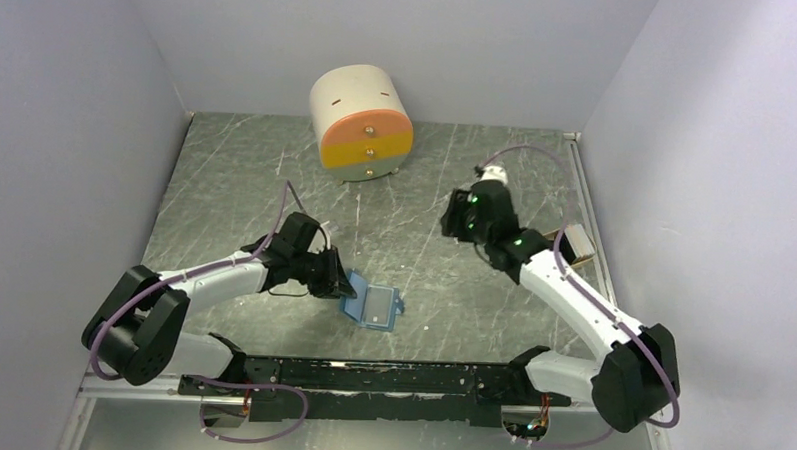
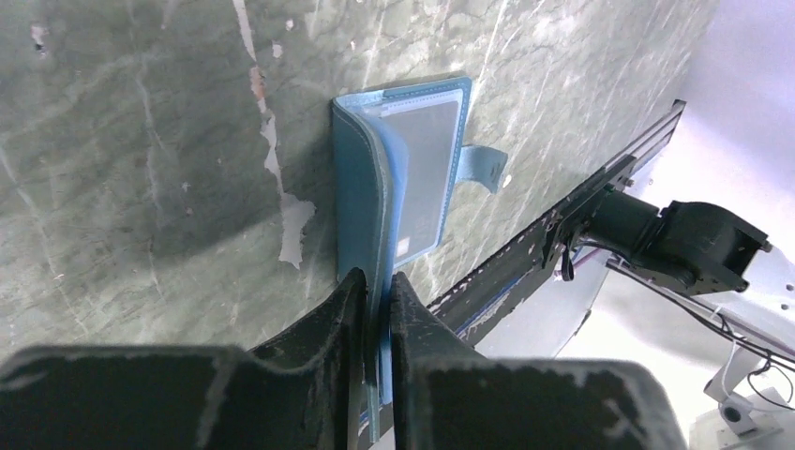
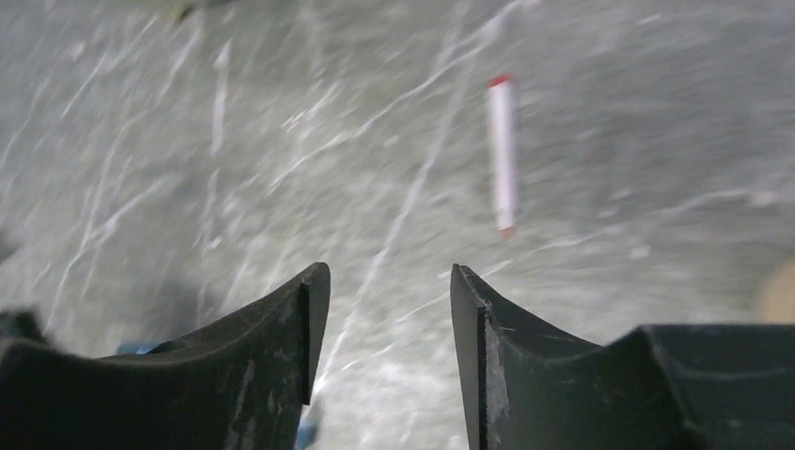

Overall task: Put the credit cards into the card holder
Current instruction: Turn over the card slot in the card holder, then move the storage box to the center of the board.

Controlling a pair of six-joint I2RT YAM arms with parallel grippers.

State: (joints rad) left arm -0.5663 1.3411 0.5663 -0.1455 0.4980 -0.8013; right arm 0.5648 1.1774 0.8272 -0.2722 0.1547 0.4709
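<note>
Your right wrist view is blurred; the left tool (image 2: 377,286) covers the card holder (image 2: 358,187) at its near edge

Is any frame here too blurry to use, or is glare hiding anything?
Right wrist: motion blur smears the tabletop and a white red-tipped stick. Left wrist: sharp on the card holder, a pale sheen on its clear pocket. Top external: crisp except for the motion-blurred right arm, evenly lit, soft shadows only.
</note>
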